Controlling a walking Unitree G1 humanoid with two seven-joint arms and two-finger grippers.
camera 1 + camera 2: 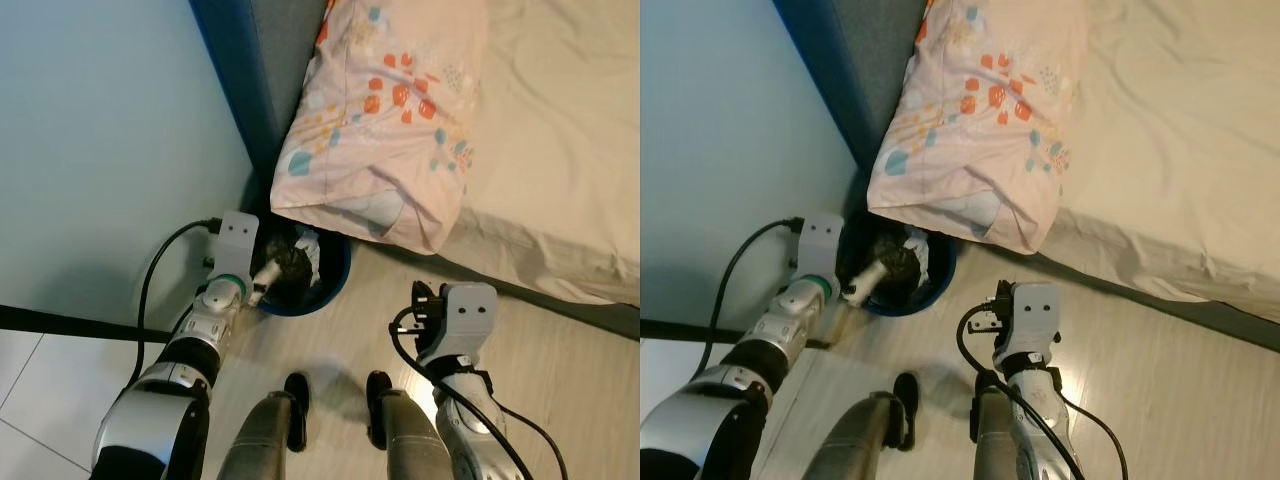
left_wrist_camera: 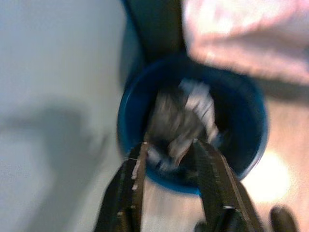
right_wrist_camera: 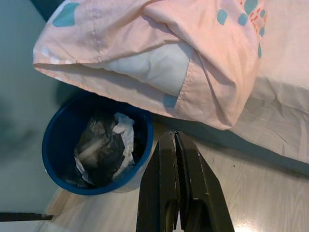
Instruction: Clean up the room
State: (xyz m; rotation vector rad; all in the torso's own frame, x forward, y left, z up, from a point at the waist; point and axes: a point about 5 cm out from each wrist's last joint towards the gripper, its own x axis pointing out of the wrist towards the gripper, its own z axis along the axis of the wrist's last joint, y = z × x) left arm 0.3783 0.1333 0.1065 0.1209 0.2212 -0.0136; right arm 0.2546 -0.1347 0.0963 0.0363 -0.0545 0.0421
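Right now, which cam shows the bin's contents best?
Right wrist view: the blue bin is sharp, crumpled black and white trash visible. Left wrist view is blurred; eye views have the pillow and left gripper covering it.

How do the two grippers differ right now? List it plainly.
Fingers: the left gripper is open with a gap between its fingers; the right gripper has its fingers pressed shut.
Place: the left gripper reaches over the blue bin and the crumpled trash in it; the right gripper hangs over the wooden floor beside the bin, below the pillow.
Both have long black fingers, and neither holds anything.
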